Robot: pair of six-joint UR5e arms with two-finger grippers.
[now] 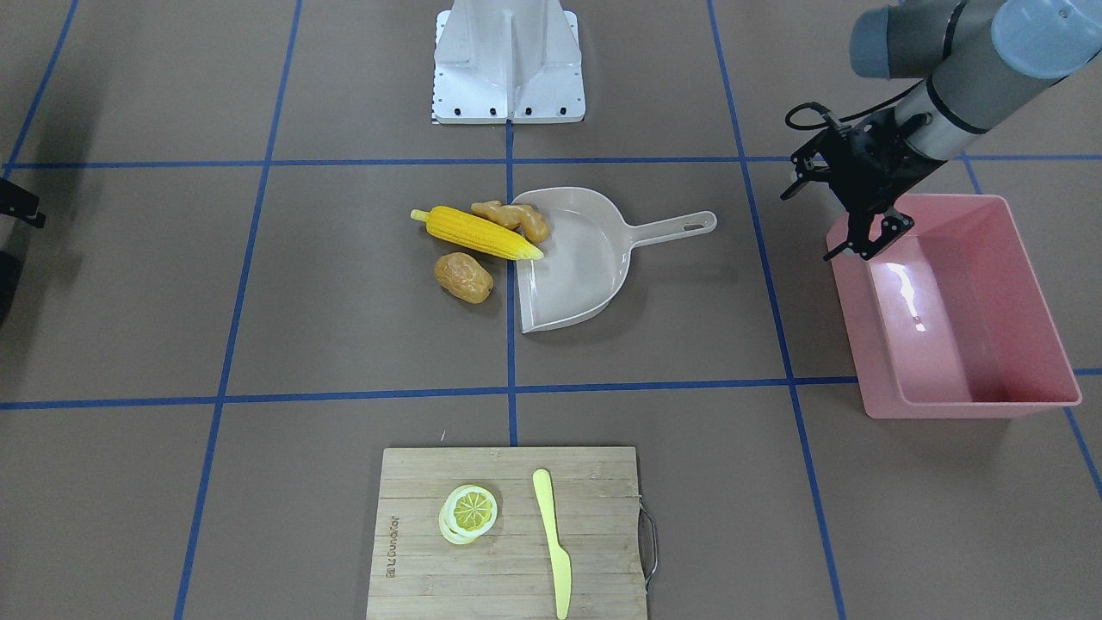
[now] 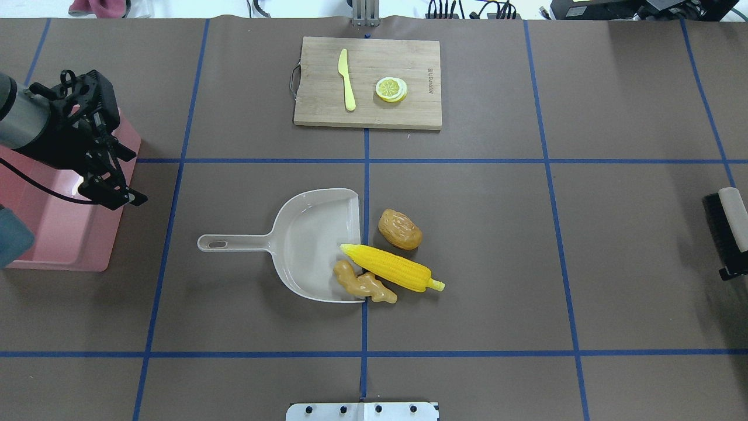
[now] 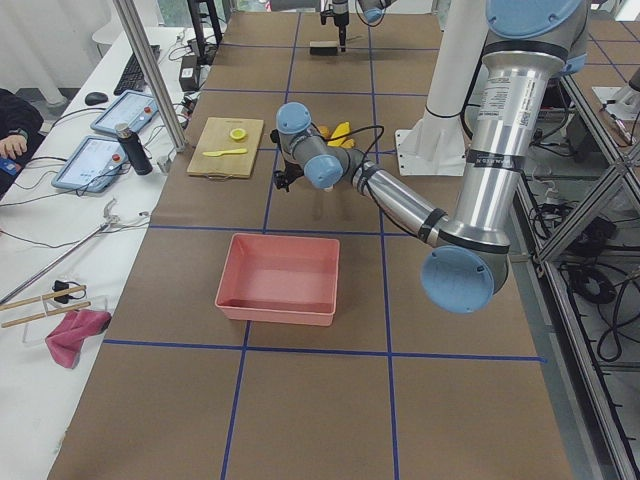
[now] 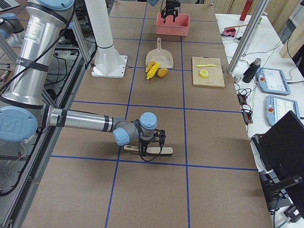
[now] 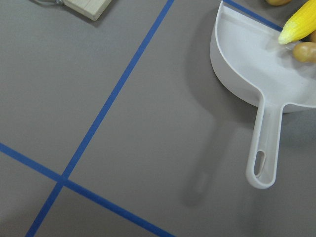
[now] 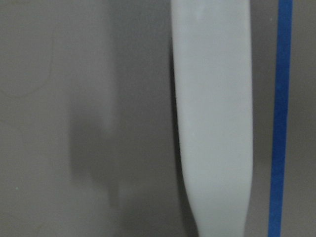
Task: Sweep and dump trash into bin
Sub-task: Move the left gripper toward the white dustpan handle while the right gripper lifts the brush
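Note:
The yellow corn cob (image 1: 478, 232) lies with its tip over the mouth of the beige dustpan (image 1: 577, 267). The tan ginger root (image 1: 512, 218) lies partly inside that mouth. The brown-orange potato (image 1: 463, 277) sits on the table just outside it. The pink bin (image 1: 861, 344) stands beyond the dustpan's handle and holds nothing. My left gripper (image 1: 809, 226) hovers open and empty over the bin's edge nearest the dustpan. My right gripper (image 4: 152, 142) is down at a beige-handled brush (image 4: 151, 151). It is open.
A wooden cutting board (image 1: 508, 560) with a lemon slice (image 1: 469, 510) and a yellow knife (image 1: 551, 542) lies at the table's far edge. The robot's white base (image 1: 508, 65) stands behind the dustpan. The brush (image 2: 730, 228) shows at the overhead view's right edge.

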